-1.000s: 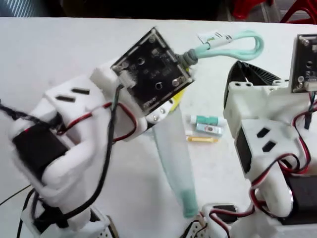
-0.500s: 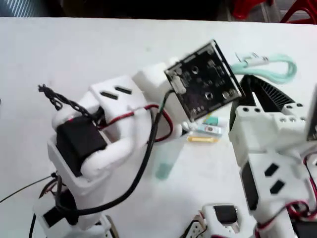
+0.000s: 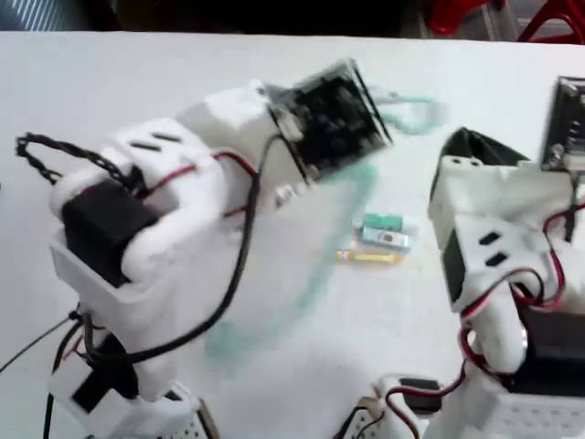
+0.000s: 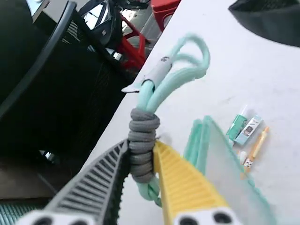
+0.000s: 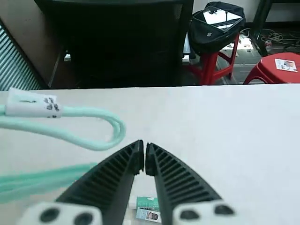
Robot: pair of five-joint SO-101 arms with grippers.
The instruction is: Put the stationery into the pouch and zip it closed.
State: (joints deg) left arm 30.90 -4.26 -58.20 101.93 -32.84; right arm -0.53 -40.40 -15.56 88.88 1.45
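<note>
Pouch [image 4: 225,159] is dangling from its cord [image 4: 178,70], which your left gripper [image 4: 142,146] is clamping; it risks sweeping the stationery [image 3: 375,240] away. Your right gripper [image 5: 144,157] is sitting pinched together, empty.

Bright, even light, faint shadows on table [image 3: 137,82]

One mint pouch [image 4: 220,159], three small stationery pieces [image 3: 384,239], two arms [image 3: 146,219].

left arm [image 3: 155,229]: wrist swung out toward 3 o'clock, now back toward 10 o'clock | pouch [image 3: 315,256]: hung toward 6 o'clock, now streams blurred toward 7 o'clock | pouch cord [image 3: 413,108]: pulled back from 2 o'clock toward 1 o'clock | right arm [image 3: 494,238]: dipped, now returned at 3 o'clock
</note>
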